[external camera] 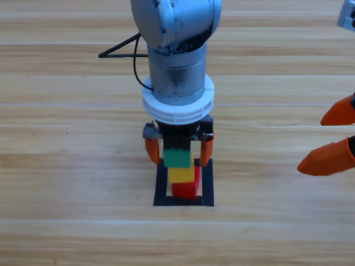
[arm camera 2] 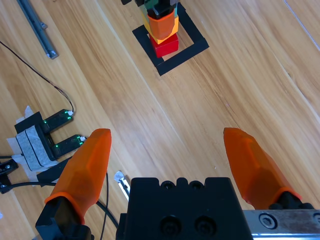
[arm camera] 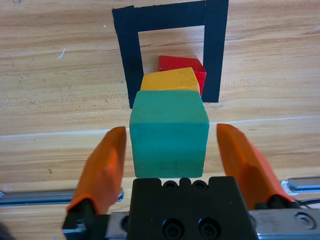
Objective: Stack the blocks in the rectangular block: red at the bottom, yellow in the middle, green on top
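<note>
Inside the black tape rectangular block (external camera: 183,202) (arm camera: 170,17) stands a stack: the red cube (external camera: 186,190) (arm camera: 182,64) at the bottom, the yellow cube (external camera: 181,175) (arm camera: 169,80) on it, the green cube (external camera: 177,158) (arm camera: 169,140) on top. Each upper cube is shifted slightly off the one below. My left gripper (external camera: 178,159) (arm camera: 171,130) is open, and its jaws flank the green cube with a small gap on either side. At the right edge my right gripper (external camera: 310,144) (arm camera 2: 167,132) waits open and holds nothing. From there the stack (arm camera 2: 165,45) shows far off.
A black cable (external camera: 122,52) loops out from the side of the left arm. In the right wrist view a small black device with green lights (arm camera 2: 50,135) and its wires lie at the left. A metal rail (arm camera 2: 35,25) lies beyond it.
</note>
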Action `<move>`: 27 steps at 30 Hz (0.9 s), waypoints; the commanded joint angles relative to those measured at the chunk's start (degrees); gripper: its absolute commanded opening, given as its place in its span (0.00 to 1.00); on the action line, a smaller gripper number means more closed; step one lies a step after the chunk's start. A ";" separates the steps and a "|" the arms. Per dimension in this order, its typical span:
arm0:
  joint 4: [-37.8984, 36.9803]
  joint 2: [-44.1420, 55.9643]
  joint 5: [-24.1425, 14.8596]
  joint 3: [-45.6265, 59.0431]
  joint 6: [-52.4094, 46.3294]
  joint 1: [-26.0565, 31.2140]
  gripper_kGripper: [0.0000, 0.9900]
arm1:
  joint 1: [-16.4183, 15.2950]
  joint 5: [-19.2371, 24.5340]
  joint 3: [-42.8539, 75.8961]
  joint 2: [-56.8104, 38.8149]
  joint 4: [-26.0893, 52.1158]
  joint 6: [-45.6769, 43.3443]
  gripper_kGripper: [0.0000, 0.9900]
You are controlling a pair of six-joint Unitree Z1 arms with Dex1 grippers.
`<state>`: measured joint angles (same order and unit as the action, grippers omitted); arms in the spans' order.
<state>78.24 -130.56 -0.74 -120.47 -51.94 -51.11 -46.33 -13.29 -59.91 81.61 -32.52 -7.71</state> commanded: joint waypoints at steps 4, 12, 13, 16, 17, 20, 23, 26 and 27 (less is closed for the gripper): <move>0.33 2.59 -1.54 0.24 -0.26 -1.37 1.00 | 0.98 0.11 -0.12 1.97 -0.44 -0.20 1.00; 0.95 15.16 -6.29 -1.17 -0.26 -1.37 1.00 | 0.98 0.19 -0.12 0.83 -0.62 -0.20 1.00; 0.95 17.97 -7.34 -1.26 -0.09 -1.45 1.00 | 0.98 0.02 -0.12 0.83 -0.62 -0.20 1.00; 0.86 27.38 -12.71 0.94 -0.09 -2.68 1.00 | 0.98 -0.33 -0.30 0.92 -0.62 -0.20 1.00; 0.51 30.98 -15.08 3.31 -0.09 -3.12 1.00 | 0.98 -0.42 -0.30 1.01 -0.62 -0.20 1.00; -8.54 40.21 -18.24 17.81 4.04 -3.21 1.00 | 0.98 -0.42 -0.30 1.09 -0.62 -0.20 1.00; -35.09 57.35 -15.34 47.96 15.47 -3.21 1.00 | 0.98 -0.42 -0.30 1.09 -0.70 -0.11 1.00; -40.10 60.16 -12.35 55.96 22.24 -3.21 1.00 | 0.98 -0.42 -0.30 1.09 -0.70 -0.20 1.00; -41.68 59.81 -11.74 57.01 24.17 -3.21 1.00 | 0.98 -0.42 -0.30 1.18 -0.70 -0.20 1.00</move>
<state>39.72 -75.16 -15.15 -69.32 -33.84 -53.09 -46.33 -13.17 -60.36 81.61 -32.68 -7.71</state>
